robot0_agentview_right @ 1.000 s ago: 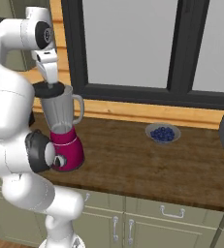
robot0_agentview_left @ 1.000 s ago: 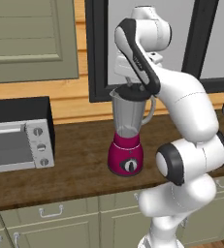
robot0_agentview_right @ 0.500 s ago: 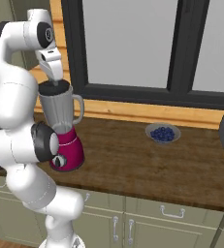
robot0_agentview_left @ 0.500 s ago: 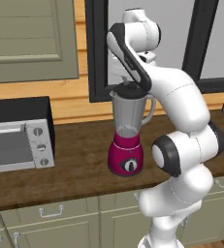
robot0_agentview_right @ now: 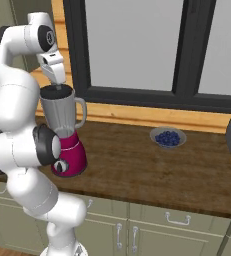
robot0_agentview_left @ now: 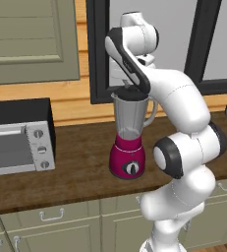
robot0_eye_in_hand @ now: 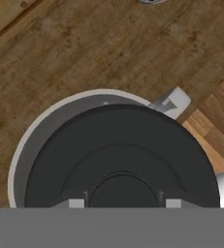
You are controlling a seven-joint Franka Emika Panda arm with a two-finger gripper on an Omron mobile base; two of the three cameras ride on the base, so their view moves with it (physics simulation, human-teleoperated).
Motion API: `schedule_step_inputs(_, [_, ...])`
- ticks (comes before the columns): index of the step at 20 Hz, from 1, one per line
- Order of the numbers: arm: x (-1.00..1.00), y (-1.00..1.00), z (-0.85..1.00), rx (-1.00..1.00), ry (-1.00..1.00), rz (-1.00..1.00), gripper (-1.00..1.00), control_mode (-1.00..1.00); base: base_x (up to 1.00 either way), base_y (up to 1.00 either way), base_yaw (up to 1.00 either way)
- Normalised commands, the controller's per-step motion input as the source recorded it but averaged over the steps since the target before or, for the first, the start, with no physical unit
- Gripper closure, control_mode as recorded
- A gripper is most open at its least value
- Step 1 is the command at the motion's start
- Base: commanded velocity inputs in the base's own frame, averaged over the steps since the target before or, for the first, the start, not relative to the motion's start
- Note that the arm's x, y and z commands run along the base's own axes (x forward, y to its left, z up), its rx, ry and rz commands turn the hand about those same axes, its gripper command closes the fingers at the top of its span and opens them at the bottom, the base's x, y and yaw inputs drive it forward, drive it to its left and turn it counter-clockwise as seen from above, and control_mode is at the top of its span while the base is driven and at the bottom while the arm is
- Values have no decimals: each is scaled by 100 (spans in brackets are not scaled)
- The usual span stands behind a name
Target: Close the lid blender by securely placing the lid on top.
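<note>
A: Item one, largest: the surface (robot0_agentview_left: pixel 80 167). Condition?

B: Brown wood, running under everything, well below the gripper (robot0_agentview_right: pixel 58 86). It carries the blender, a toaster oven (robot0_agentview_left: pixel 17 138) far off to one side, and a bowl of berries (robot0_agentview_right: pixel 168 137) well apart on the other side.

A: Item two, the blender (robot0_agentview_left: pixel 129 135).

B: Upright, directly beneath the gripper. Clear grey jar on a magenta base, black dial facing out, handle (robot0_agentview_right: pixel 80 112) on the side. Jar mouth sits right under the gripper.

A: Item three, the lid (robot0_eye_in_hand: pixel 120 160).

B: Black disc, immediately below the gripper, over the jar mouth. In the hand view it covers most of the opening, but a crescent of the jar's pale rim (robot0_eye_in_hand: pixel 33 135) shows on one side, so it looks slightly off-centre, or is seen at an angle. Whether it is fully seated, I cannot tell.

A: Item four, the gripper itself. Clamped or released?

B: Cannot tell. It points down at the lid's knob, and two small light tabs show at either side of that knob, but the fingers are cut off by the frame edge, and the base views are too coarse there.

A: Progress entry?

B: Judged late stage: lid carried to the jar and at the mouth. Remaining, as it appears: confirm it is centred and pressed home, let go, withdraw upward.
</note>
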Motion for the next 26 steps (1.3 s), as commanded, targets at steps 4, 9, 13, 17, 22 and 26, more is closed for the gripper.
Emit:
schedule_step_inputs(4, [19,0,-8,0,-4,3,100,-100,0,0,0])
schedule_step_inputs(9, [13,5,-15,0,-4,1,100,-100,0,0,0])
schedule_step_inputs(13, [9,4,-26,0,-4,0,100,-100,0,0,0])
schedule_step_inputs(17, [8,0,-14,-6,-7,0,100,-100,0,0,0])
schedule_step_inputs(22, [2,0,-37,-4,-3,0,-100,-100,0,0,0])
schedule_step_inputs(26, [0,0,0,0,0,0,-100,-100,0,0,0])
